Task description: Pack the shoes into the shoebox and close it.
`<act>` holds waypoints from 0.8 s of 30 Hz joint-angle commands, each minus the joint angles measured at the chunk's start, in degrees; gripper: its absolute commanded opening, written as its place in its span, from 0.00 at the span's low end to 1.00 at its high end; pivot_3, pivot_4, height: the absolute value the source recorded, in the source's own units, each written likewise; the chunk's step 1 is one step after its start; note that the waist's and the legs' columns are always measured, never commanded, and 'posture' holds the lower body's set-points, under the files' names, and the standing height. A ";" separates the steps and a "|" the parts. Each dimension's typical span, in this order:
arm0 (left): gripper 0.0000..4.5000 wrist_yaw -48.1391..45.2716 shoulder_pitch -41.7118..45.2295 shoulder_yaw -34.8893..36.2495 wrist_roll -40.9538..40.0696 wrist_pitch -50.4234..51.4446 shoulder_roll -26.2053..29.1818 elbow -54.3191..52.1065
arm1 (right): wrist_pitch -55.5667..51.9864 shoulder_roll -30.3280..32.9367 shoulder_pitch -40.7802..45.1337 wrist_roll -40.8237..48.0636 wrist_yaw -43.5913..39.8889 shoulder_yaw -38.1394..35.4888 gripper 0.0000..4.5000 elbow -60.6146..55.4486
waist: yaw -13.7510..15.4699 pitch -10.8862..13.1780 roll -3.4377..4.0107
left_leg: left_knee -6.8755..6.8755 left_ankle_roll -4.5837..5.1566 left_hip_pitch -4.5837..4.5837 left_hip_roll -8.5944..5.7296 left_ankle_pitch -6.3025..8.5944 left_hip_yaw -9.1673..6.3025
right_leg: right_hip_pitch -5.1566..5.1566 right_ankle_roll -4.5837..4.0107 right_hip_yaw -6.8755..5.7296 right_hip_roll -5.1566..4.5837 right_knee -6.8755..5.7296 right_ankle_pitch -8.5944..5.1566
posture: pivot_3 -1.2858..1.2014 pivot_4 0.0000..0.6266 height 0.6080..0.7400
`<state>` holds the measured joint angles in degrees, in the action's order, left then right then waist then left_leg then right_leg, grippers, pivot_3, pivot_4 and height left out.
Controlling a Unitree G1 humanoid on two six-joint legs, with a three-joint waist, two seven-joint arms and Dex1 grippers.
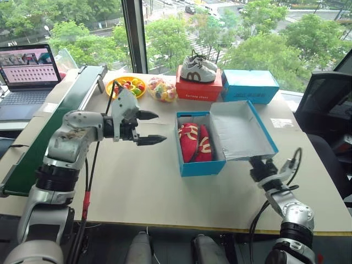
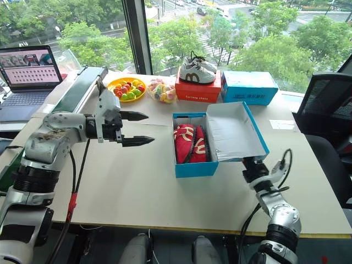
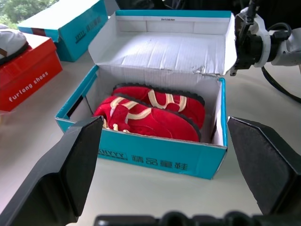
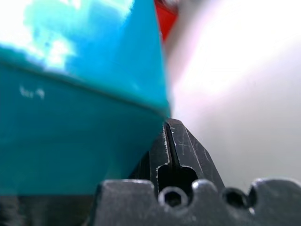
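The blue shoebox stands open in the middle of the table. Both red shoes lie inside it, side by side. Its lid is swung out to the right, white inside facing up, and tilts above the table. My right gripper is shut with nothing in it, its tips right under the lid's near edge; in the right wrist view the closed fingers sit against the blue lid. My left gripper hangs open above the table, left of the box and pointing at it.
At the back stand a red box with white-grey sneakers on top and another blue box. A yellow plate of fruit and a candy bag lie at the back left. A green board, a laptop and a black chair flank the table.
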<state>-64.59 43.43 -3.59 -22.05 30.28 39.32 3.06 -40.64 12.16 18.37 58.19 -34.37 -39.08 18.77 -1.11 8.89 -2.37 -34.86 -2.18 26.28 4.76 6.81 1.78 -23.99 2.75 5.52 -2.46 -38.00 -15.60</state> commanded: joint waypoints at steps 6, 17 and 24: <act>1.00 2.70 1.29 2.98 -0.97 -0.32 -0.54 -1.59 | -12.59 1.30 2.91 12.63 -1.24 13.04 0.00 -24.45 | -1.30 0.05 0.24 | 0.00 0.00 -0.01 0.01 0.00 -0.05 | -0.02 -0.03 -0.01 0.03 -0.08 0.01 | 0.52 0.24 1.00; 1.00 8.65 -3.08 5.17 -2.98 3.49 -2.86 -8.34 | 1.52 4.80 25.24 -18.06 -0.18 36.86 0.00 -9.19 | -1.36 0.05 0.24 | -0.02 0.00 0.04 -0.01 0.00 -0.06 | -0.10 -0.02 -0.03 0.02 -0.08 0.00 | 0.52 0.24 1.00; 1.00 12.50 -7.15 5.93 -3.89 5.12 -3.77 -12.88 | 25.44 -0.25 43.68 -44.94 -5.92 54.40 0.00 26.22 | -1.52 0.06 0.24 | -0.04 -0.01 0.09 -0.02 -0.01 -0.04 | -0.15 -0.19 -0.02 0.02 -0.08 0.10 | 0.52 0.24 1.00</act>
<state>-53.15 36.51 1.14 -24.90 35.32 35.58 -7.02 -22.83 13.64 58.11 18.78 -38.77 13.02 37.83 -2.63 8.95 -2.13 -34.87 -2.19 26.37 4.74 6.80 1.74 -24.15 2.55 5.50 -2.44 -38.08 -15.50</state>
